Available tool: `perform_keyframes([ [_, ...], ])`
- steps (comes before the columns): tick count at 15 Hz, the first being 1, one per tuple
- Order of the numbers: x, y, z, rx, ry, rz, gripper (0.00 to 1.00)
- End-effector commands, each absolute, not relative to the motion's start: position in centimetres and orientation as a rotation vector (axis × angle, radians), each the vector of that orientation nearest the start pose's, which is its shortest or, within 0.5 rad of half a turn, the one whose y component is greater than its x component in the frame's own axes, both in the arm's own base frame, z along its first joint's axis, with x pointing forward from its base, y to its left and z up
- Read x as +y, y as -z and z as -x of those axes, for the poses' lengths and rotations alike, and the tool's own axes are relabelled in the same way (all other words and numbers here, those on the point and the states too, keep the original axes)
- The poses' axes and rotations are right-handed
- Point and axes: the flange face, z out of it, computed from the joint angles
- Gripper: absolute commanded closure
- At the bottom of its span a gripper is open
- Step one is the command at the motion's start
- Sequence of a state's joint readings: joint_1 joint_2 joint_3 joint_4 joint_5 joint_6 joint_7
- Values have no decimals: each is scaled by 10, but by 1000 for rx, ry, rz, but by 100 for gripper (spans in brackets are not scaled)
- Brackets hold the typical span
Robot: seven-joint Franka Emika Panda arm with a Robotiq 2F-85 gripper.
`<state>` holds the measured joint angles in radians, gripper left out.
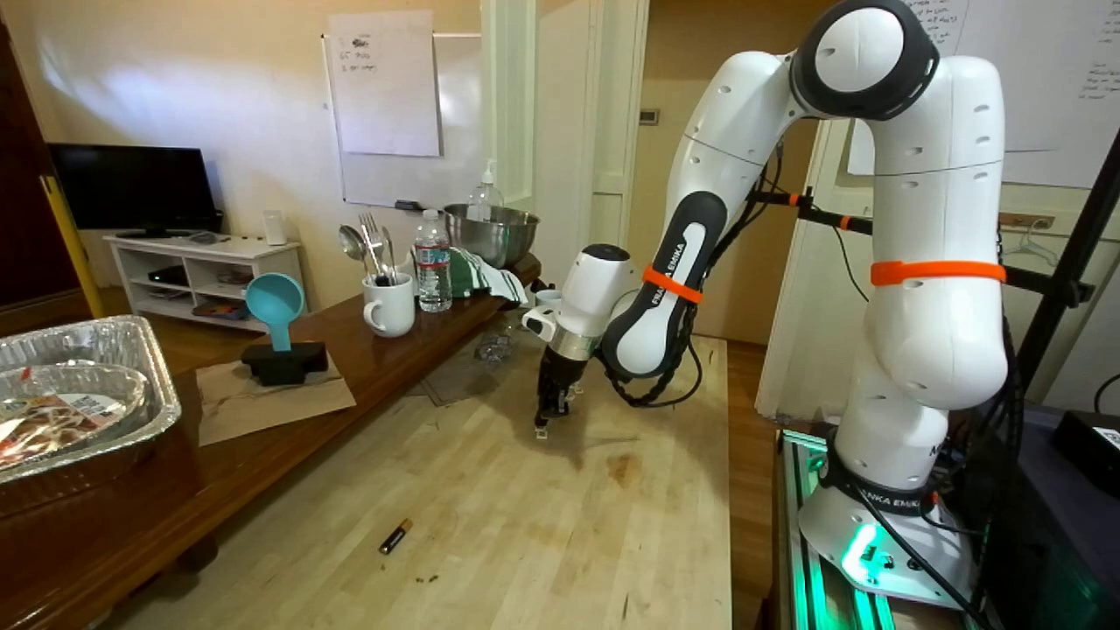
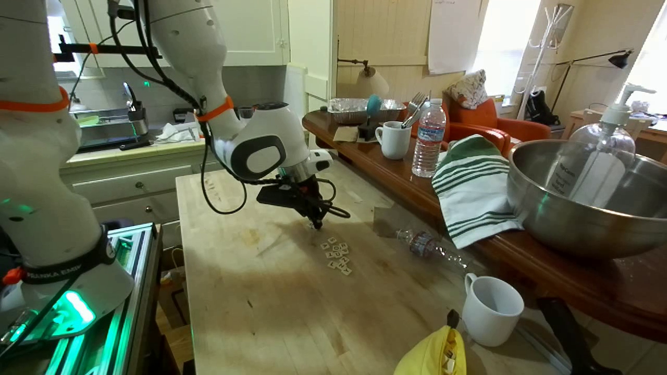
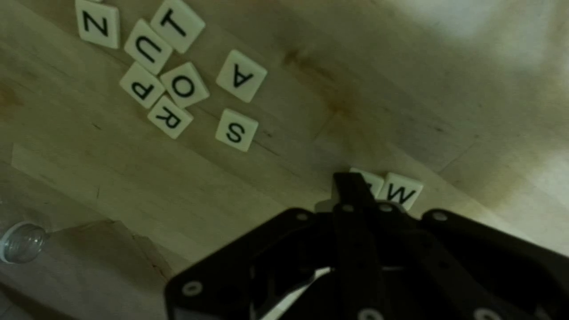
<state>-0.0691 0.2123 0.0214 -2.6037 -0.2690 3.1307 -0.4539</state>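
The wrist view is dim and greenish; a window glares white in an exterior view.

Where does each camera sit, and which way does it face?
Exterior view: apart from the arm, near the foil tray, facing along the table toward the steel bowl; nearly the whole arm shows.
Exterior view: apart from the arm, near that bowl, facing back toward the tray; the arm shows, cropped.
Wrist view: on the wrist, facing down at letter tiles; only the shut gripper shows.
Shared: both exterior views hold arm, table, tray and bowl.
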Motion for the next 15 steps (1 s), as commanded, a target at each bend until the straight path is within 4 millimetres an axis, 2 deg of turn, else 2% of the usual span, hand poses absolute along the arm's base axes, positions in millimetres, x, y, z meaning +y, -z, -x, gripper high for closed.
perform_keyframes([
  [1, 0, -202, -455, -1018, 458, 3041, 100],
  [9, -13, -216, -453, -983, 482, 3065, 100],
  [15, -9, -210, -448, -987, 452, 3055, 100],
])
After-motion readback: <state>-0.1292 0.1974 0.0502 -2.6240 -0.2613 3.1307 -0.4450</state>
